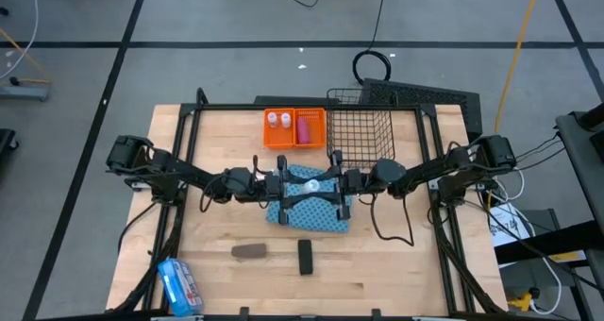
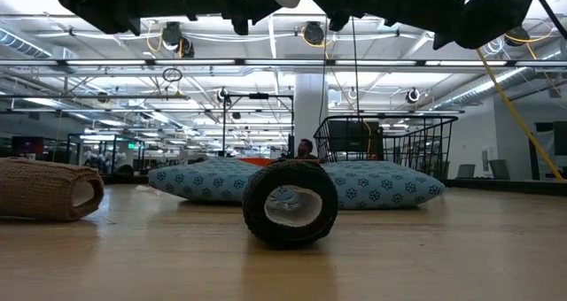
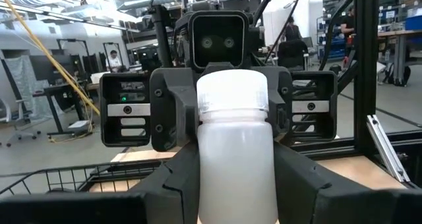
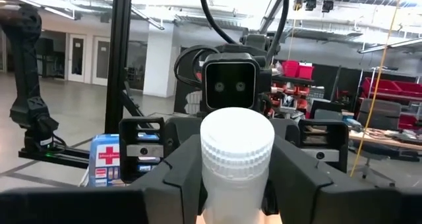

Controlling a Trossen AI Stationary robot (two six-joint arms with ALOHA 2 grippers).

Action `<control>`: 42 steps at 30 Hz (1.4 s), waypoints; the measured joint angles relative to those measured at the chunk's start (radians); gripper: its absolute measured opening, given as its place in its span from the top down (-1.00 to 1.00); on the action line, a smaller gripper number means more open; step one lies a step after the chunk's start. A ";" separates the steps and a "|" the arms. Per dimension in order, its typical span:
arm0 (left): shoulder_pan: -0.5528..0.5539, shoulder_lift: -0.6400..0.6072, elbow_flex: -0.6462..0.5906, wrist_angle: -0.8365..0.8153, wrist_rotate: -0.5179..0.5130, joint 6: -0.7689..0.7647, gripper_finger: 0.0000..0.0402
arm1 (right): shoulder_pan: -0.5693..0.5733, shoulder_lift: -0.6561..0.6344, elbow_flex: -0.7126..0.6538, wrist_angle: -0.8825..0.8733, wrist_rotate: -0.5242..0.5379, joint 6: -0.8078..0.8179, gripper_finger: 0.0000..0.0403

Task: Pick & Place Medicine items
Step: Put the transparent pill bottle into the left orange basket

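Above the blue cloth (image 1: 311,208), left gripper (image 1: 294,187) and right gripper (image 1: 326,187) both clamp one white bottle (image 3: 232,151); uneven release could drop it.

From the high view you look straight down on the whole table (image 1: 396,264), both arms meeting at its middle. Your low view sits at table-top height, facing level across the wood into the room, very close to a black roll (image 2: 290,203) and the blue cloth (image 2: 372,184). Each wrist view faces the other arm's camera head-on, at close range. Both share one white bottle (image 3: 232,151), seen from opposite sides; the overhead shows it too.
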 joint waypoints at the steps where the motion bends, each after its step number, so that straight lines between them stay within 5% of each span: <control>1: 0.000 -0.001 0.000 -0.007 0.000 -0.003 0.28 | 0.000 0.000 0.000 -0.002 0.000 0.000 0.36; 13: -0.029 -0.113 0.002 -0.261 -0.064 -0.075 0.04 | -0.033 -0.103 0.002 -0.288 -0.004 0.046 0.36; 21: -0.016 -0.141 0.002 -0.370 -0.098 -0.068 -0.05 | 0.008 -0.235 -0.034 -0.681 0.127 0.096 0.36; 26: 0.004 -0.141 0.002 -0.434 -0.120 -0.084 -0.05 | 0.085 -0.328 -0.230 -0.616 0.294 0.177 0.36; 31: 0.026 -0.137 0.002 -0.427 -0.120 -0.091 -0.05 | 0.147 -0.335 -0.405 -0.427 0.333 0.269 0.36; 34: 0.049 -0.130 0.002 -0.427 -0.120 -0.104 -0.05 | 0.165 -0.289 -0.409 -0.386 0.401 0.292 0.36; 42: 0.086 -0.130 0.001 -0.429 -0.120 -0.213 -0.05 | 0.141 -0.010 -0.245 -0.357 0.372 0.238 0.36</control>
